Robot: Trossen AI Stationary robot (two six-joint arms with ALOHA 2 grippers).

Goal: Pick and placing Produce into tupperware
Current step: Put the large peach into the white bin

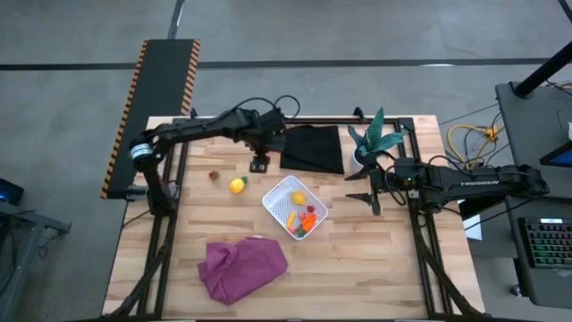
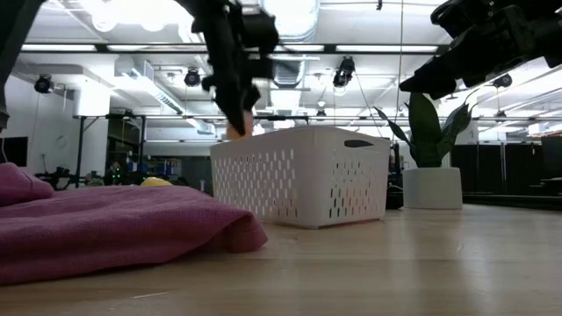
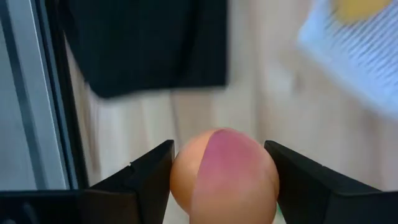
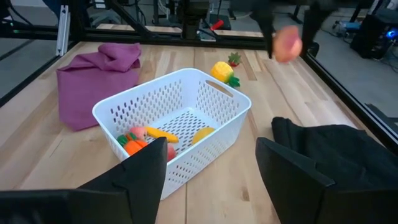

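Observation:
My left gripper [image 1: 259,165] hangs over the table's far middle, beside the black cloth [image 1: 313,148], shut on a peach-orange ball [image 3: 224,177]. The white tupperware [image 1: 279,199] stands at the table's middle; it holds a yellow piece [image 1: 298,199], an orange carrot [image 1: 308,219] and small red pieces. A yellow fruit [image 1: 237,185] and a small red piece [image 1: 214,175] lie on the wood left of the tupperware. My right gripper [image 1: 371,192] waits open at the right, next to the potted plant [image 1: 374,141]. My left gripper pinches the peach-orange ball by two opposite sides [image 3: 181,180] between its two fingers. The fingers come from above, pointing steeply down. The ball [image 4: 287,45] is lifted clear of the table.
A crumpled purple cloth [image 1: 241,266] lies near the front left of the table. The black cloth is spread at the far middle. The green plant in its white pot [image 2: 430,186] stands far right of the tupperware. Bare wood [image 1: 375,259] shows at the front right.

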